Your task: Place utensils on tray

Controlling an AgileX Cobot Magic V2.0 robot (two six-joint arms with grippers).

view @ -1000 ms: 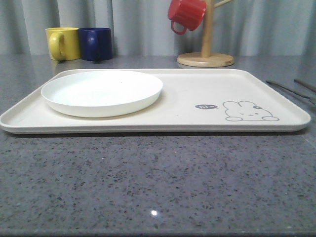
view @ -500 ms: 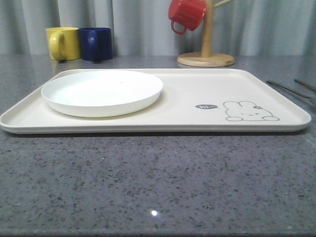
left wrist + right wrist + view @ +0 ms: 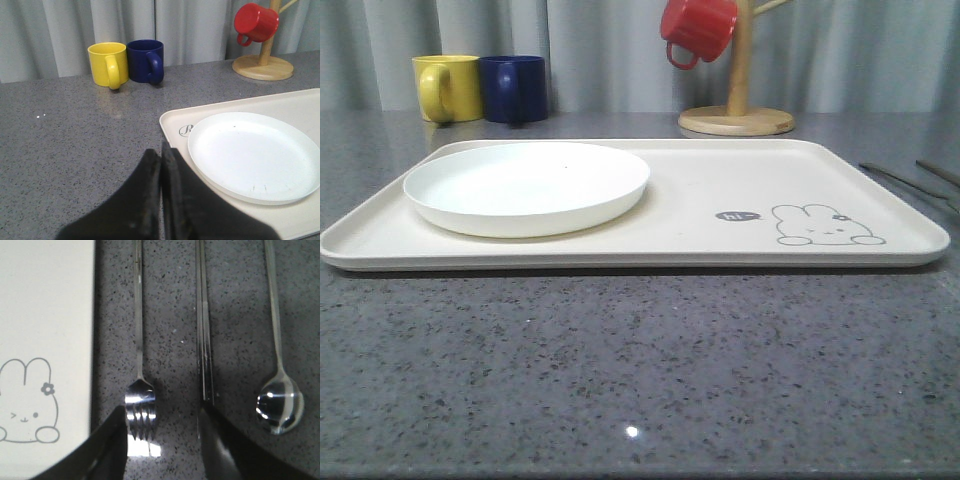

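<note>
None of the cutlery has reached the tray yet: fork, flat sticks and spoon lie side by side on the grey worktop, just off the tray's right edge. The right pincer hovers half open over the fork's tines; the left pincer rests closed and empty beside the tray's left edge.

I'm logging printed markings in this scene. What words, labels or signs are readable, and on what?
"hi~", small and only just legible, in the grey speech bubble beside the rabbit drawing on the tray.
"R", the start of a script word on the tray corner; the white plate covers the rest.
</note>
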